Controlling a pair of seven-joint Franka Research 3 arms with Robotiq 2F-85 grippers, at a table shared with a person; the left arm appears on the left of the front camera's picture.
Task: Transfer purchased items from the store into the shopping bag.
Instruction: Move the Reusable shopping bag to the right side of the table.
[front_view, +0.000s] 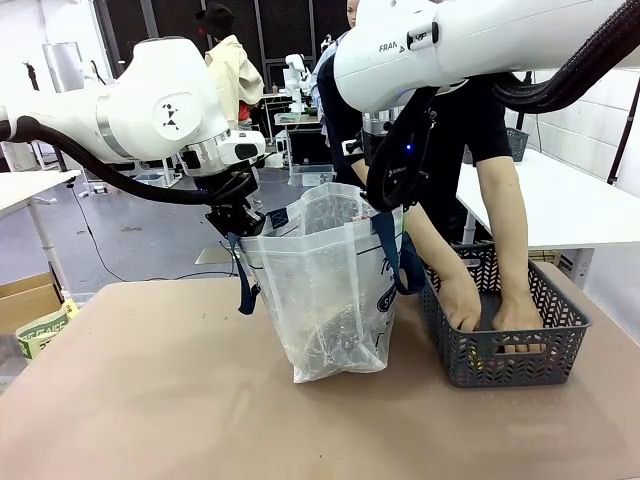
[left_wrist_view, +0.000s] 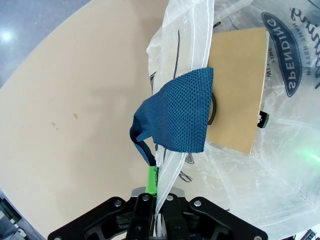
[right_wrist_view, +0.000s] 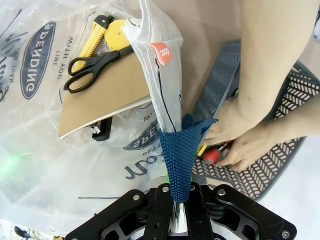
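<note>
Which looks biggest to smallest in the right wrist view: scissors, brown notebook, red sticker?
Largest to smallest:
1. brown notebook
2. black-handled scissors
3. red sticker on the shopping bag
The sticker's fold may sit nearer the camera, yet it looks smallest.

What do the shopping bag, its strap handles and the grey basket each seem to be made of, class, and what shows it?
The shopping bag looks like thin plastic film: translucent, glossy, creased. Its strap handles look like woven navy fabric webbing, matte, with the weave plainly visible. The basket seems rigid moulded plastic: dark grey, slight sheen, herringbone openwork.
</note>
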